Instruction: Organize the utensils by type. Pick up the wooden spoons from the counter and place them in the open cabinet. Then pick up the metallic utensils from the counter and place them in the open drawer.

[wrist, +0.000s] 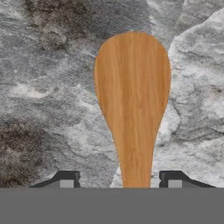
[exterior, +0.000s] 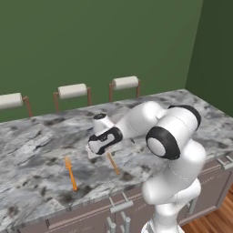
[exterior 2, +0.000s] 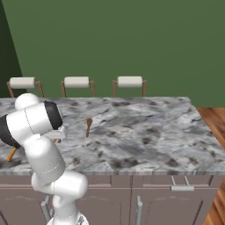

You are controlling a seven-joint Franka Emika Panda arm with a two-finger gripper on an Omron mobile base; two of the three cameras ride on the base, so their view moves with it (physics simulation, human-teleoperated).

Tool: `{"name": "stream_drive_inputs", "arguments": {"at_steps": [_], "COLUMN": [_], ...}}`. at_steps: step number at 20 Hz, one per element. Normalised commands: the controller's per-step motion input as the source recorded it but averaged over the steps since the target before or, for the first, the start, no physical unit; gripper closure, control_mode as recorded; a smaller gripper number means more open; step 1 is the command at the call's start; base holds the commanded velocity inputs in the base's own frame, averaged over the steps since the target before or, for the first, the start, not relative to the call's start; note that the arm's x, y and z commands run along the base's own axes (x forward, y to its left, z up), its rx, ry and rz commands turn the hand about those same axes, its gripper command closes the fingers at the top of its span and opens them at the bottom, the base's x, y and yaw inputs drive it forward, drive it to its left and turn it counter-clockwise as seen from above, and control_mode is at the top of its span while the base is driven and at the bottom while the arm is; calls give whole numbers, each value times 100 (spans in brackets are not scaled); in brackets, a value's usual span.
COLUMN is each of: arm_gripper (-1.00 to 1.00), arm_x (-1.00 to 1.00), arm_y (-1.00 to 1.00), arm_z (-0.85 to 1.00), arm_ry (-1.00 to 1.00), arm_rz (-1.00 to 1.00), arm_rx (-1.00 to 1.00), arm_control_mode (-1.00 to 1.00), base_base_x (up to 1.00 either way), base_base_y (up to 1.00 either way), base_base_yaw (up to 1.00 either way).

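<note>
A wooden spoon (wrist: pixel 132 100) lies flat on the marbled counter (wrist: pixel 39 109), its broad bowl pointing away from the hand. My gripper (wrist: pixel 120 179) is low over its handle, open, with one fingertip (wrist: pixel 66 180) on each side and a gap between each tip and the wood. From the left base view the hand covers the bowl, and the handle (exterior: pixel 113 164) sticks out toward the counter's front edge. A second, more orange wooden spoon (exterior: pixel 70 173) lies to its left. The right base view has another, darker spoon (exterior 2: pixel 88 126) beside the arm.
Three stools with white cushions (exterior: pixel 73 90) stand behind the counter against a green wall. Grey-brown cabinet fronts with silver bar handles (exterior 2: pixel 182 188) run under the front edge. The counter (exterior 2: pixel 145 132) stretches bare to the right of the arm but for a darker spoon.
</note>
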Motion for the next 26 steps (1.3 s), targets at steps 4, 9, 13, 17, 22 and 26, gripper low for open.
{"name": "stream_drive_inputs", "arguments": {"at_steps": [4,9,13,17,22,26], "arm_gripper": [100,100,100,100,100,100], "arm_x": [-10,-16,-15,-8,-21,-26], "arm_y": [-10,-15,-21,0,0,0], "arm_z": [-36,-15,20,75,94,83], "arm_ry": [15,7,0,0,0,0], "arm_rz": [-2,-1,3,11,27,45], "arm_rx": [3,12,17,17,6,0], "arm_control_mode": [-100,-100,-100,-100,-100,-100], "base_base_x": [0,0,0,0,0,0], "base_base_y": [0,0,0,0,0,0], "base_base_yaw": [0,0,0,0,0,0]}}
